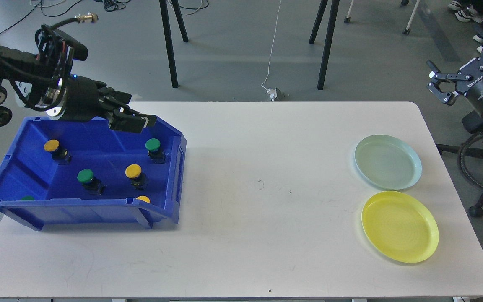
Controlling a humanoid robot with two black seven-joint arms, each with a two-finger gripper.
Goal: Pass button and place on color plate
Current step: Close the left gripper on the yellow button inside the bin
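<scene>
Six buttons sit in the blue bin [32, 209] at about 9 o'clock on the tabletop [245, 188]. Green button [153, 145] is at the bin's 1 o'clock, a yellow button [51, 145] at 11, another green one [85, 176] and another yellow one [133, 171] near the middle. Two more barely peek over the front wall: a yellow cap [143, 199] and a green cap [27, 198].

Left gripper [130, 119] hovers over the bin's back rim, just above that first green button, fingers pressed together with nothing in them. The pale green plate [388, 162] and yellow plate [399, 226] sit one behind the other around 3 o'clock. Right gripper [440, 86] hangs off the tabletop's edge at 2 o'clock, fingers spread, empty.
</scene>
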